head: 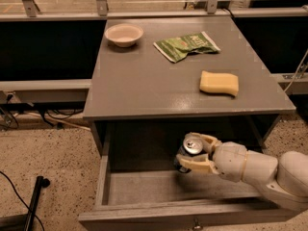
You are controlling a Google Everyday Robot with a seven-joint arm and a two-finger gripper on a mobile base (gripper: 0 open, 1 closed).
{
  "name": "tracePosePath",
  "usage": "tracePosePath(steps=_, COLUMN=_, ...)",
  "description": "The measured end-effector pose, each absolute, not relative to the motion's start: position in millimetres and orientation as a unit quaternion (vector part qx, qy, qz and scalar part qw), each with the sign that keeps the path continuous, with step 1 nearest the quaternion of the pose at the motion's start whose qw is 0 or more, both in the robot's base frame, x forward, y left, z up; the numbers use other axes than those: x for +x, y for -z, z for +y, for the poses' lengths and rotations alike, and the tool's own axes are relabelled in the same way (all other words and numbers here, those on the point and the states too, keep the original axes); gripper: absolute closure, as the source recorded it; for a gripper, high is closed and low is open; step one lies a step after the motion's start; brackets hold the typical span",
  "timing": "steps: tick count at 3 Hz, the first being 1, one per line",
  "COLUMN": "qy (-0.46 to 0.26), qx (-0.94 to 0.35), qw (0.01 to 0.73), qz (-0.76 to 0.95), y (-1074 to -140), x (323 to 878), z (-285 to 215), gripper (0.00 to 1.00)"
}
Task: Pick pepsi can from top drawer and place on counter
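The top drawer stands pulled open below the counter. The pepsi can, dark with a silver top and pull tab, is held inside the drawer, near its middle. My gripper reaches in from the right on a white arm. Its two tan fingers close around the can's sides, one behind and one in front. The can appears lifted slightly off the drawer floor. The lower part of the can is in shadow.
On the counter lie a pale bowl at the back left, a green snack bag at the back middle, and a yellow sponge at the right. Cables and a dark stand lie on the speckled floor at left.
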State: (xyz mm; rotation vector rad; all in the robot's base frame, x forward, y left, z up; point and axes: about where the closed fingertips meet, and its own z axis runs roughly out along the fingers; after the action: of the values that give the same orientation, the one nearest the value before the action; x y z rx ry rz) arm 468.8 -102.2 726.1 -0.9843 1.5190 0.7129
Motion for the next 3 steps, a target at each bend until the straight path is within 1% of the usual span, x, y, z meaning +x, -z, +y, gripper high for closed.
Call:
tracePosePath(steps=1, qy=-0.288, qx=-0.443, qw=0.593, qz=0.607, y=-780, x=446, z=-112, gripper=1.0)
tracePosePath(steps=2, qy=-0.267, qx=-0.48, qw=0.599, qz=0.582, y=-831, x=433, z=-117, gripper=1.0)
tracePosePath(steps=3, qy=-0.251, qx=-0.522, qw=0.584, qz=0.569, y=-877, x=435, z=-126, gripper=1.0)
